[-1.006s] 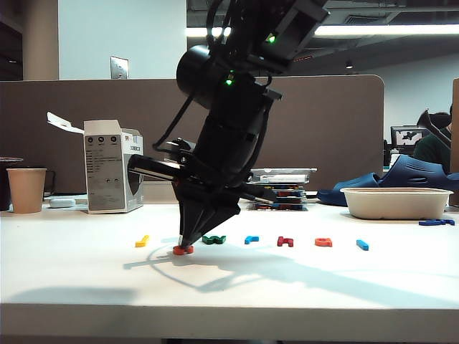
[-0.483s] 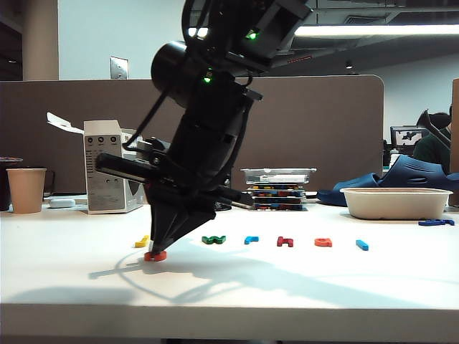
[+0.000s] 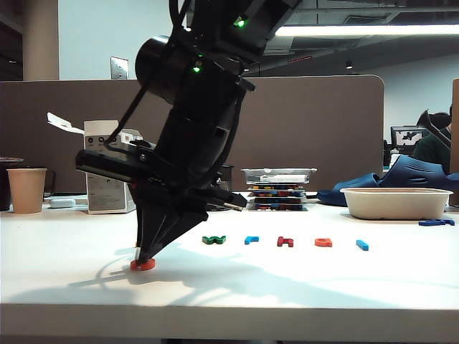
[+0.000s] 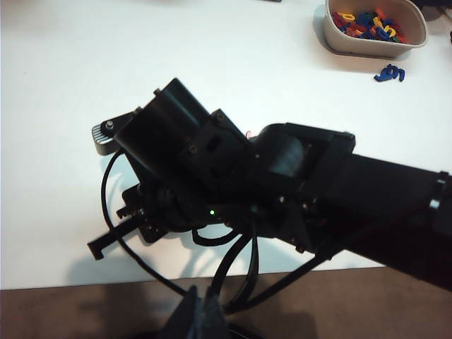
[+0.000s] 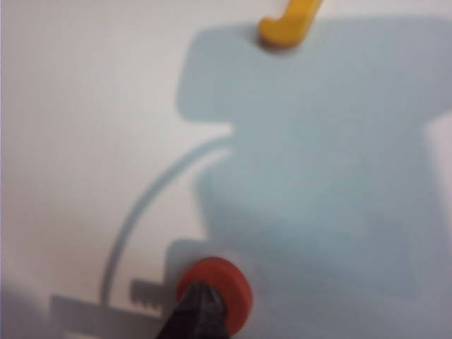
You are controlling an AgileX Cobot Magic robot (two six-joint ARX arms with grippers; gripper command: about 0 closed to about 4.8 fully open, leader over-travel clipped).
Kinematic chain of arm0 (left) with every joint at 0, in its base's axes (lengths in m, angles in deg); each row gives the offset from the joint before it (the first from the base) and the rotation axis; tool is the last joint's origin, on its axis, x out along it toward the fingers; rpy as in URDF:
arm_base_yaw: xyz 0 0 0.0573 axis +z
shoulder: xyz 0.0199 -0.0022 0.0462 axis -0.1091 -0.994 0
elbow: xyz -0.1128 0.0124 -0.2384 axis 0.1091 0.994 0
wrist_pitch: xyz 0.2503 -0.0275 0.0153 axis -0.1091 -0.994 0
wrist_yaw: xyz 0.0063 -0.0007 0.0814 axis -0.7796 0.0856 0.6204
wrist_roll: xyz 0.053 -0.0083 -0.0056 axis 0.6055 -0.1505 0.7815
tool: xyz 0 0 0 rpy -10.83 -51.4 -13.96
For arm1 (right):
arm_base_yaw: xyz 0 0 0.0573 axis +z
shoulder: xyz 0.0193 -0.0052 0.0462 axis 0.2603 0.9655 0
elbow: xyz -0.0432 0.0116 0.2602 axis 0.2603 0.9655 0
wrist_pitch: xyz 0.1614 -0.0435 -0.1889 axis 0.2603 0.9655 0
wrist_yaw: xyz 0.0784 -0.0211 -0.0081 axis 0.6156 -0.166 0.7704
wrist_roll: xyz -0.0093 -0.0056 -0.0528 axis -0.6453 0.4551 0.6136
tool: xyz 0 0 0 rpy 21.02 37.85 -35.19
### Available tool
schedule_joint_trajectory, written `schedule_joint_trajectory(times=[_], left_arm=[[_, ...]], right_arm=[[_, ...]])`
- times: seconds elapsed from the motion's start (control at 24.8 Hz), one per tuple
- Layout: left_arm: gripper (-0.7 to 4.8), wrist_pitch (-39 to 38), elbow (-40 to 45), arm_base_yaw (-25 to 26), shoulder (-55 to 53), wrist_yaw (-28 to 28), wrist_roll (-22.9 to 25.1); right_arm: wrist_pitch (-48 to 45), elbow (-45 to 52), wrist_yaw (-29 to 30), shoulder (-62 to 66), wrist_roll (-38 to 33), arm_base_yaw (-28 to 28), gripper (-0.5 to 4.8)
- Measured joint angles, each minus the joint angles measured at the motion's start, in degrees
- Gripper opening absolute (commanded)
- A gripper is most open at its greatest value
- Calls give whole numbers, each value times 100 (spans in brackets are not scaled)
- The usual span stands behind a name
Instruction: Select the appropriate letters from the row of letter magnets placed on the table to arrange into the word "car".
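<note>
My right gripper (image 3: 144,258) reaches across to the left of the table (image 3: 323,287), pointing down. Its jaws are shut, and the tip (image 5: 201,311) presses on the orange "c" (image 3: 142,264), which lies flat in front of the row. The "c" (image 5: 229,289) shows under the tip in the right wrist view, with the yellow letter (image 5: 289,25) farther off. The row holds a green letter (image 3: 214,239), the light blue "r" (image 3: 251,239), a dark red letter (image 3: 285,241), the orange "a" (image 3: 323,242) and a light blue bar (image 3: 362,245). My left gripper (image 4: 201,319) hangs shut off the table's front edge.
A white bowl (image 3: 396,202) stands at the right, full of spare letters in the left wrist view (image 4: 374,25), with a navy piece (image 3: 436,222) beside it. A paper cup (image 3: 26,190), a white box (image 3: 107,179) and stacked trays (image 3: 278,188) line the back.
My right gripper has moved left and toward the front edge, and the orange "c" has slid along the table under its tip, out of the row. The left arm has kept still.
</note>
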Motion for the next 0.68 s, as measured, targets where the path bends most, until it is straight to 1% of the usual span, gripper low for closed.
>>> schedule_joint_trajectory(times=[0.32,0.68], left_arm=[[-5,0,0,0,0,0,0],[-6,-2,0,0,0,0,0]], right_arm=[[120,59,-4,-107,4,48,-5],[341,101,-153,-225,111,-96,-5]])
